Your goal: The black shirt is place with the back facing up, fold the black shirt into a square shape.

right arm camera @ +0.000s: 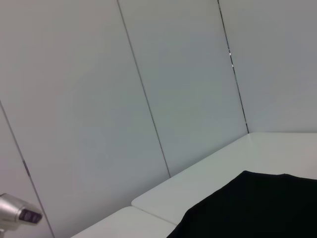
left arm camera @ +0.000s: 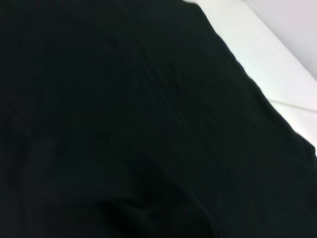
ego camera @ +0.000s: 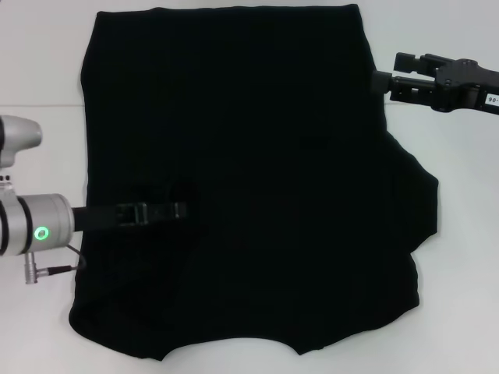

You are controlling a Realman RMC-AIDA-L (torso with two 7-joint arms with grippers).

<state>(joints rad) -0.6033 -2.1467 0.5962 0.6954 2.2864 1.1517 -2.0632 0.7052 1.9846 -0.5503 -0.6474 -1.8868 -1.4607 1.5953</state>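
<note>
Jaws of the left gripper [ego camera: 178,210] look pressed together low over the black shirt [ego camera: 257,140], nearer its left edge; the shirt lies flat mid-table [ego camera: 47,70]. Right gripper [ego camera: 386,80] hovers beside its far right corner, jaws open.

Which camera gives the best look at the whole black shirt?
The head view: the black shirt lies spread on the white table, nearly all its outline visible. The left wrist view shows close-up fabric and one edge; the right wrist view shows only a corner.
</note>
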